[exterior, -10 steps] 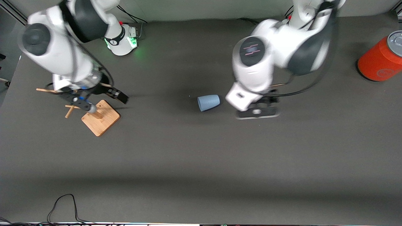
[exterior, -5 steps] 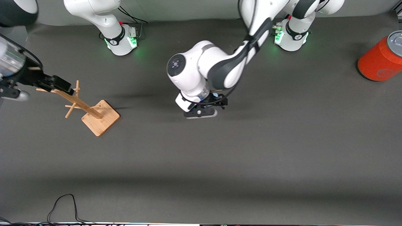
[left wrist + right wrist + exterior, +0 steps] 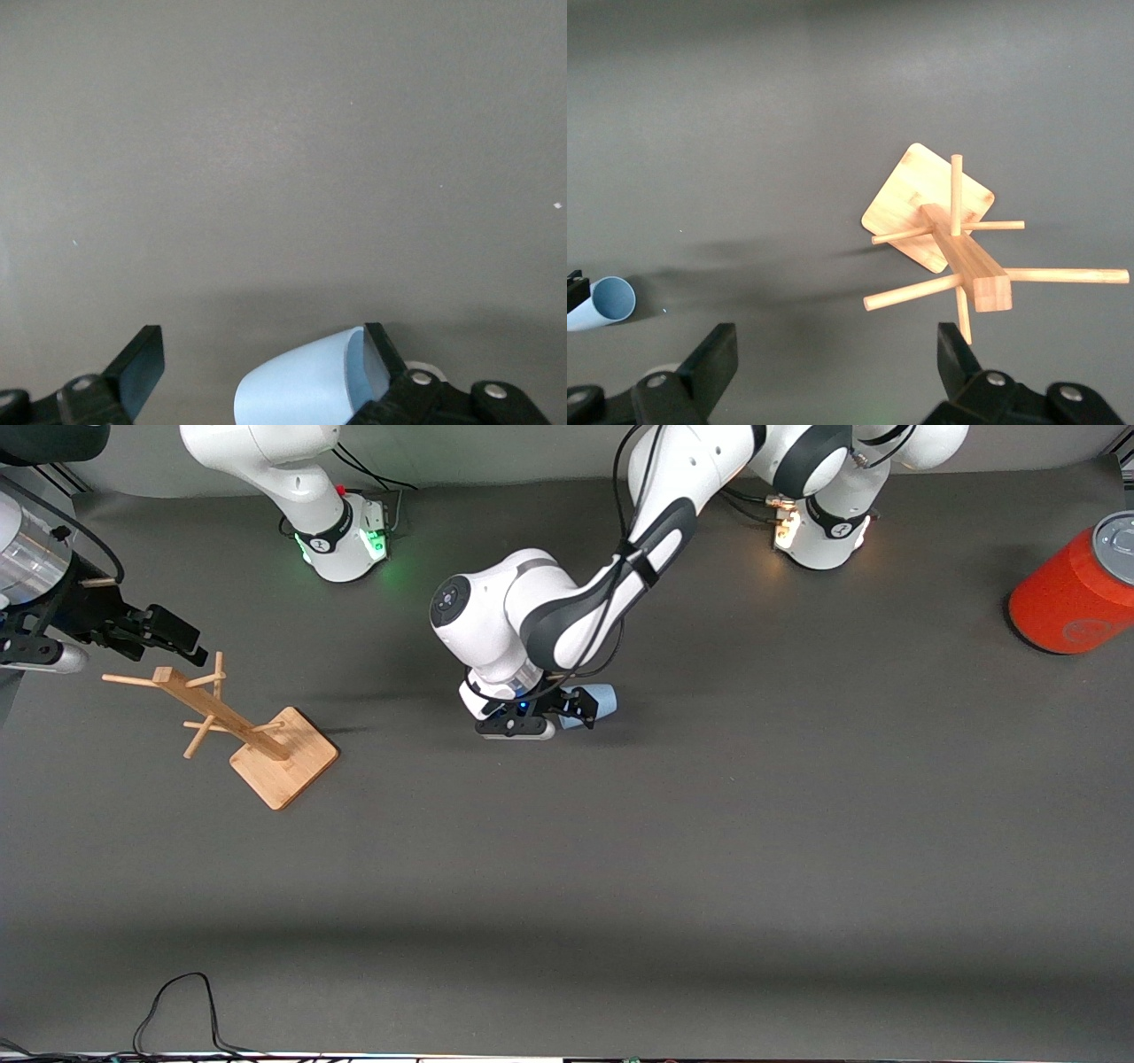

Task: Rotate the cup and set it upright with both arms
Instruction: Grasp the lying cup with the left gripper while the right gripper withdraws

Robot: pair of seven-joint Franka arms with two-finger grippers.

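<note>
The light-blue cup [image 3: 604,701] lies on its side on the dark table, midway between the two arm bases. My left gripper [image 3: 580,710] is above the cup. In the left wrist view the left gripper [image 3: 261,354] is open wide, with the cup [image 3: 301,381] below its fingers and the cup's rim partly hidden behind one finger [image 3: 379,352]. The other finger is well apart from it. My right gripper [image 3: 177,638] is open and empty, up over the wooden rack's top end. It is also open in the right wrist view [image 3: 837,354], where the cup [image 3: 602,303] shows far off.
A wooden peg rack [image 3: 252,735] on a square base stands toward the right arm's end of the table; it also shows in the right wrist view [image 3: 957,248]. A big orange-red can [image 3: 1076,593] stands at the left arm's end. A black cable [image 3: 177,1001] lies near the front edge.
My left arm swung across from beside the cup and brought its open gripper over it. My right gripper rose off the rack and moved toward the table's end. The cup stayed lying down.
</note>
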